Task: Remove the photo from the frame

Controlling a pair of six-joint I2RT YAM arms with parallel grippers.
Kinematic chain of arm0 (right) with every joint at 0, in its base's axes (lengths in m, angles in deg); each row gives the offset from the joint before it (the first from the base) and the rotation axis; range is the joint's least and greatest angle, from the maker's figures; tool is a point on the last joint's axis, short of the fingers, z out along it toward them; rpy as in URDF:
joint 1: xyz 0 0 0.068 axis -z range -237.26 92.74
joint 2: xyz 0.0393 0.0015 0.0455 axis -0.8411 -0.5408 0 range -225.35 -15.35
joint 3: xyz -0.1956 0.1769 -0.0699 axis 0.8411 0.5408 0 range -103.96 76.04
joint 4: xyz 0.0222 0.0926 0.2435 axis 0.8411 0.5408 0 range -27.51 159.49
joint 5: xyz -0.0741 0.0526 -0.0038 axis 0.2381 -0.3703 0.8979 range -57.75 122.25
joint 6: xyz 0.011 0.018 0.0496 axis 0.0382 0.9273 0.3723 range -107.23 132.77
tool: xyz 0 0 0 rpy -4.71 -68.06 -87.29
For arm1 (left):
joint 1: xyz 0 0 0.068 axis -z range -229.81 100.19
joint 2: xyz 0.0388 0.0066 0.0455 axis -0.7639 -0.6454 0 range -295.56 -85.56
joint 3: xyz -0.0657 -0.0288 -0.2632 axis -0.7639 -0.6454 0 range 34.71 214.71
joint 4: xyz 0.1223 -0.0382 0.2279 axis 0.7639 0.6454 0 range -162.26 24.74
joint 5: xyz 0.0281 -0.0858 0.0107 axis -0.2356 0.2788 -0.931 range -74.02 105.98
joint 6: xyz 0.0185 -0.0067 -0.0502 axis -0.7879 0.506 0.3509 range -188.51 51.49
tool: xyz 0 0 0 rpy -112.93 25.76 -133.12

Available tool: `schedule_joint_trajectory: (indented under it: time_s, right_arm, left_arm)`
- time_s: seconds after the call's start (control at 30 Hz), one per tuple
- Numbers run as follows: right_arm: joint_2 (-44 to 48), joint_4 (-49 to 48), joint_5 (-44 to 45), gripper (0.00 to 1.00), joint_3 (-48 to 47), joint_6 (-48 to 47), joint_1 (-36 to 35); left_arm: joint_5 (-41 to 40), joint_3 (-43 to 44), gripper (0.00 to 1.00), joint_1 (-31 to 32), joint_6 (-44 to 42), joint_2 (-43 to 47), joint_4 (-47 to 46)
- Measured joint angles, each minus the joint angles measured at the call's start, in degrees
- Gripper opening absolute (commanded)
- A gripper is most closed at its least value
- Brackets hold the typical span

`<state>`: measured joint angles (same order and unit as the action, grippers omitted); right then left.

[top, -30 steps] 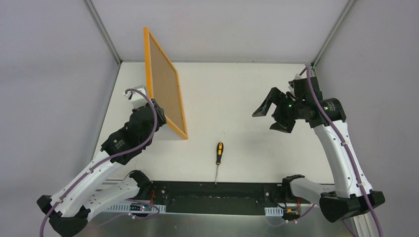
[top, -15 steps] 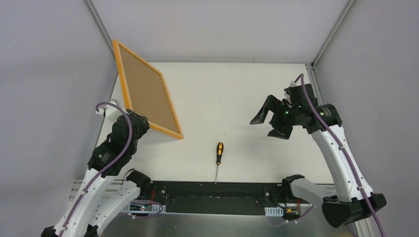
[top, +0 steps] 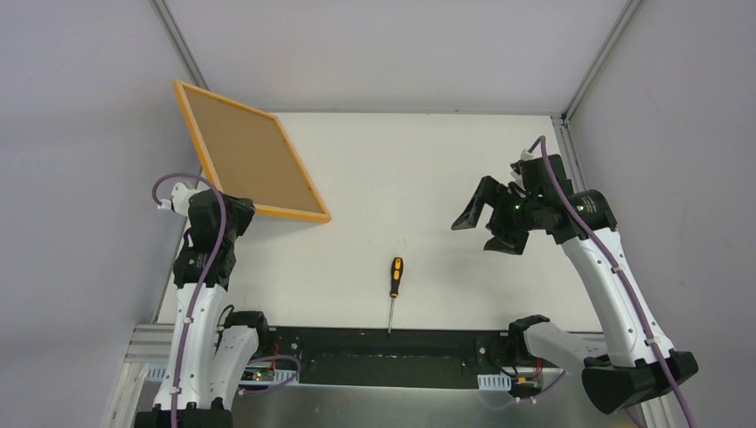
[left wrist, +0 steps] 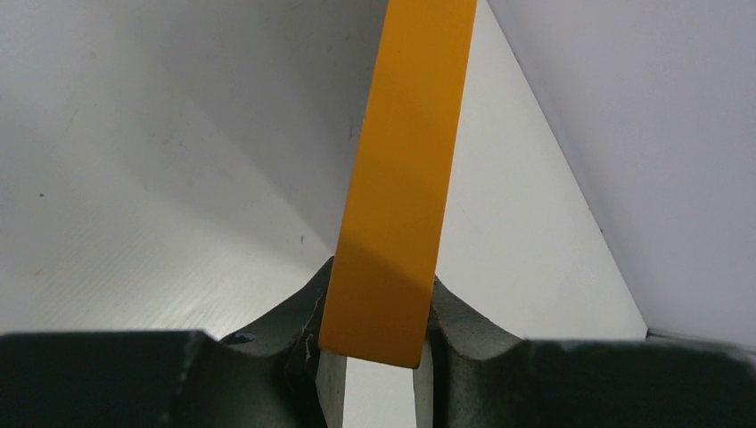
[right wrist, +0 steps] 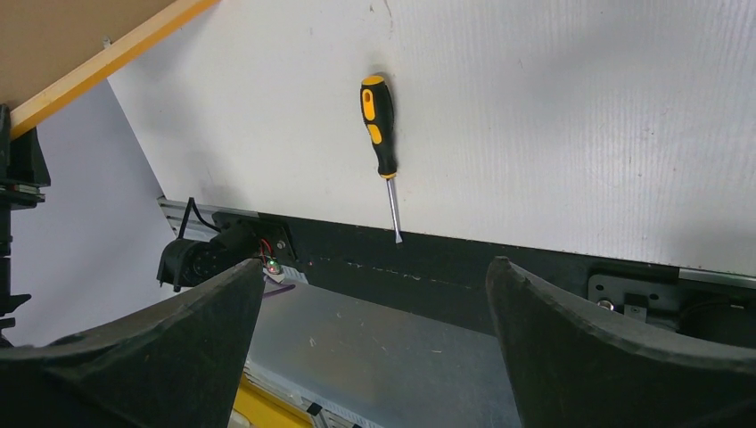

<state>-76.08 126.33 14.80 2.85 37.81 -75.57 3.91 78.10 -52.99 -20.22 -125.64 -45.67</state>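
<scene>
Frame [top: 276, 214] held tilted above table [top: 428, 178], edge clamped in left fingers [left wrist: 468, 325] | right fingers [right wrist: 553, 339] spread, empty | backing board [top: 245, 156] in place, photo unseen | extraction outstanding.

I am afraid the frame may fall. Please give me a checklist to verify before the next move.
1. Left jaws shut on frame edge: ok.
2. Right jaws open and empty: ok.
3. Frame's back faces the top camera: ok.
4. Backing board out: not ok, it fills the frame.
5. Photo inside: cannot tell, the board hides that side.
6. Screwdriver on table, apart from both arms: ok.
</scene>
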Motion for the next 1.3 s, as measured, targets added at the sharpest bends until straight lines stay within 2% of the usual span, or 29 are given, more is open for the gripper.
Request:
schedule_joint_trajectory:
  time_s: [0.37,0.57,0.73,0.83,0.93,1.0,1.07,1.1,1.13,1.23,1.3]
  right_arm:
    - [-4.2,-0.6,-1.2,0.99,0.0,-1.9,0.0]
    - [-4.6,-1.9,-1.6,0.99,0.5,-2.1,-0.1]
    - [-5.2,-2.4,-2.0,0.99,0.9,-2.1,-0.2]
    - [-5.6,-2.7,-2.1,0.99,0.9,-2.1,-0.2]
    - [-5.7,-3.5,-2.2,0.99,1.3,-2.1,-0.3]
    - [-5.7,-3.7,-2.3,0.99,1.7,-2.1,-0.5]
    - [-5.9,-3.7,-2.3,0.99,2.1,-2.1,-0.7]
    - [-6.0,-3.8,-2.3,0.99,2.3,-2.1,-0.8]
    - [-6.1,-4.0,-2.3,0.99,2.4,-2.1,-0.9]
    - [-6.1,-4.2,-2.3,0.99,2.9,-2.1,-1.2]
    - [-6.1,-4.5,-2.3,0.99,3.0,-2.0,-1.4]
  left_arm:
    - [1.6,-9.5,0.00,-0.7,17.3,1.5,-3.5]
    - [3.7,-16.0,0.00,-1.1,26.2,5.3,-4.0]
    - [7.3,-24.6,0.00,-1.0,36.6,12.5,-3.3]
    - [8.5,-26.9,0.00,-1.0,39.5,15.8,-1.8]
    - [9.6,-27.7,0.00,-1.0,41.2,15.2,-1.3]
    - [10.1,-27.7,0.11,-1.0,41.3,13.7,-1.4]
    - [10.7,-27.5,0.30,-1.0,41.3,10.5,-1.1]
    - [10.9,-27.4,0.44,-1.0,40.7,8.7,-0.4]
    - [11.2,-27.3,0.52,-1.0,39.9,7.3,0.6]
    - [12.4,-26.7,0.68,-1.0,36.1,2.8,6.1]
    - [13.5,-24.5,0.90,-0.8,33.8,1.7,8.5]
